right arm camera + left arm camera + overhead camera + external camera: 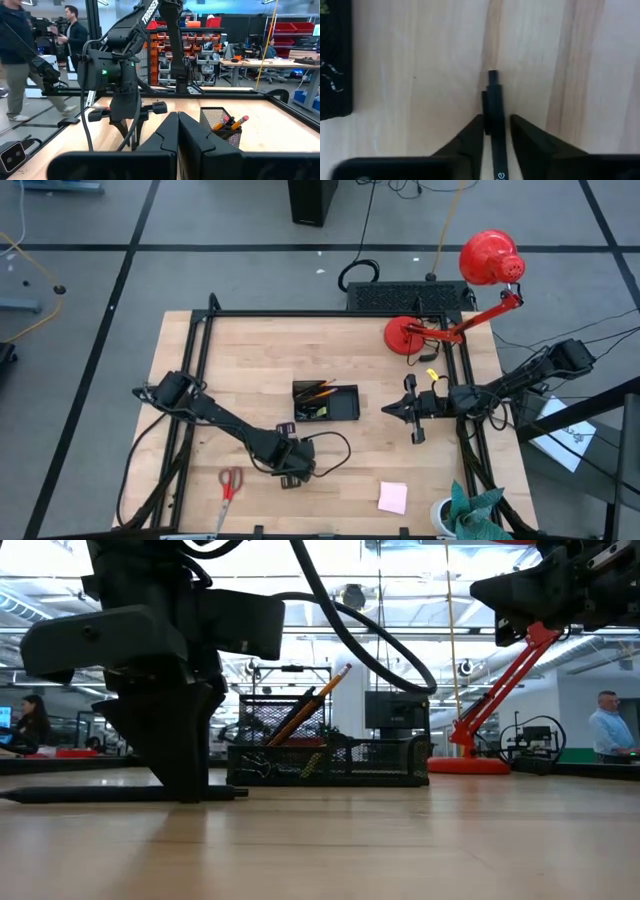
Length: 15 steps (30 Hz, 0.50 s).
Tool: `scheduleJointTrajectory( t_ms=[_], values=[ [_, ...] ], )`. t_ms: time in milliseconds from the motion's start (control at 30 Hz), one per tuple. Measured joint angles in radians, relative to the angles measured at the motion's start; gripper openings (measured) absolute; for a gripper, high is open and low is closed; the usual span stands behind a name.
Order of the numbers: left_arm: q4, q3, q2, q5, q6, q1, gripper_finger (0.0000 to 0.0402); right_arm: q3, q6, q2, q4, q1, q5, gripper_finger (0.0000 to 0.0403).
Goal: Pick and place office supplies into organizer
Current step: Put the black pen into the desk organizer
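Your left gripper (pixel 496 131) is straddling a black pen (pixel 494 107) lying on the table (pixel 240 360), jaws narrow but not visibly clamped yet. Lifting now, you're risking the pen slipping or pivoting out. Your right gripper (pixel 178 131), pressed together, is hovering beside the organizer (pixel 326 401), near your delivery path.

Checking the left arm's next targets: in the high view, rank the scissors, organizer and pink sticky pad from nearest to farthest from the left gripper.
From the left gripper:
1. Red-handled scissors, on its outer side, near the table's front edge.
2. Organizer, toward the table's middle; nearly level with the scissors.
3. Pink sticky pad, toward the right arm's side.
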State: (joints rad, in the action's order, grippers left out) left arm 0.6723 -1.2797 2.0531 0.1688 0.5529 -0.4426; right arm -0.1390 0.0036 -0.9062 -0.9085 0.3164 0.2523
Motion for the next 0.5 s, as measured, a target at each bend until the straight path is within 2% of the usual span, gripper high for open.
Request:
scheduleJointTrajectory(
  t_ms=[133,200,267,400,500],
  values=[
    [-0.020,0.002,-0.004,-0.014,-0.028,0.000,0.0034,0.000,0.000,0.000,0.000,0.000,0.000,0.0000],
    [-0.030,0.003,-0.004,-0.015,-0.042,-0.003,0.0015,0.000,0.000,0.000,0.000,0.000,0.000,0.0000],
    [-0.048,0.005,-0.004,0.012,-0.067,-0.009,0.0016,0.000,0.000,0.000,0.000,0.000,0.000,0.0000],
    [-0.089,0.013,-0.011,0.096,-0.121,-0.029,0.0050,0.000,0.000,0.000,0.000,0.000,0.000,0.0000],
    [-0.156,0.015,-0.040,0.151,-0.175,-0.039,0.0059,0.000,0.000,0.000,0.000,0.000,0.000,0.0000]
  ],
)
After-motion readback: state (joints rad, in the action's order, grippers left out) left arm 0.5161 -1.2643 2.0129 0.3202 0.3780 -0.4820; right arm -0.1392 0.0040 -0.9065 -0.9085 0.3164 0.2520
